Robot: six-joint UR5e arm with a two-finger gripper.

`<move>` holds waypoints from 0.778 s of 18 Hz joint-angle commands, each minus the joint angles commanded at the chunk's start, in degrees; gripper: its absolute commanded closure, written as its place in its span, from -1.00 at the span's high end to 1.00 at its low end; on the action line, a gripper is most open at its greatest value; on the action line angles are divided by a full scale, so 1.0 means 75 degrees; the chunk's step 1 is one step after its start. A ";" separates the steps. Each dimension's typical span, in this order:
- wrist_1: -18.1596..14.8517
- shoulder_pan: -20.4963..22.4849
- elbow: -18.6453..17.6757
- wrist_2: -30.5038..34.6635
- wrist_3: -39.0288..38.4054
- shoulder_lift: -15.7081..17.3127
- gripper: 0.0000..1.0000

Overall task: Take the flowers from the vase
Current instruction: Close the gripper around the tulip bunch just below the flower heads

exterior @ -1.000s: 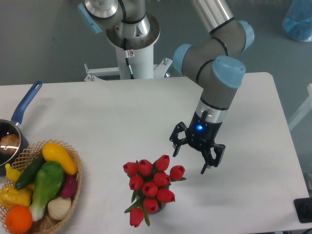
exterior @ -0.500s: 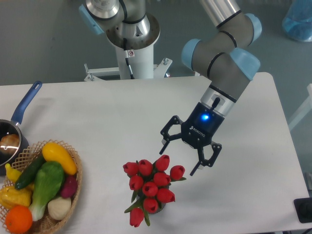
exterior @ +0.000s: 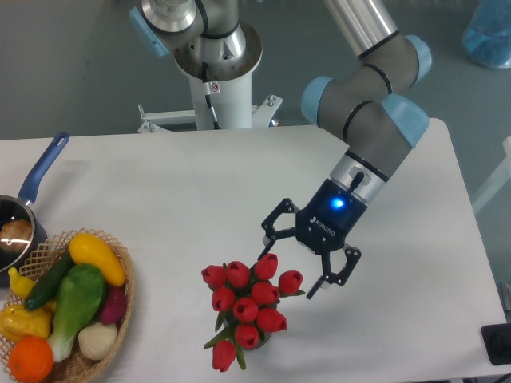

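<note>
The flowers [exterior: 247,303], a bunch of red tulip buds with green leaves, stand upright near the table's front edge. The vase is almost wholly hidden beneath them; only a dark sliver shows at the bunch's lower right. My gripper [exterior: 289,267] hangs open just above and right of the bunch. One fingertip [exterior: 266,243] sits by the topmost bud and the other fingertip [exterior: 313,292] lies beside the right-hand bud. Nothing is between the fingers.
A wicker basket [exterior: 120,315] of vegetables and fruit sits at the front left. Behind it, at the left edge, is a blue-handled saucepan [exterior: 36,179]. The robot base [exterior: 215,72] stands at the back. The table's front edge runs just below the flowers.
The gripper has swung left and up from the flowers' right side, turning so its open fingers now straddle the bunch's upper right buds. The flowers have not moved.
</note>
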 joint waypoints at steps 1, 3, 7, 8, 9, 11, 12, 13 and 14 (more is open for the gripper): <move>0.0000 -0.0058 0.0024 0.0000 0.0000 -0.0035 1.00; 0.0000 -0.0094 0.0024 0.0000 0.0000 -0.0047 1.00; 0.0012 -0.0258 0.0106 0.0000 -0.0012 -0.0129 1.00; 0.0012 -0.0316 0.0118 0.0000 -0.0012 -0.0175 1.00; 0.0012 -0.0386 0.0129 0.0000 -0.0012 -0.0199 1.00; 0.0012 -0.0434 0.0176 -0.0023 -0.0012 -0.0257 1.00; 0.0012 -0.0492 0.0200 -0.0023 -0.0012 -0.0281 1.00; 0.0012 -0.0539 0.0223 -0.0023 0.0011 -0.0305 1.00; 0.0012 -0.0586 0.0246 -0.0023 0.0046 -0.0363 1.00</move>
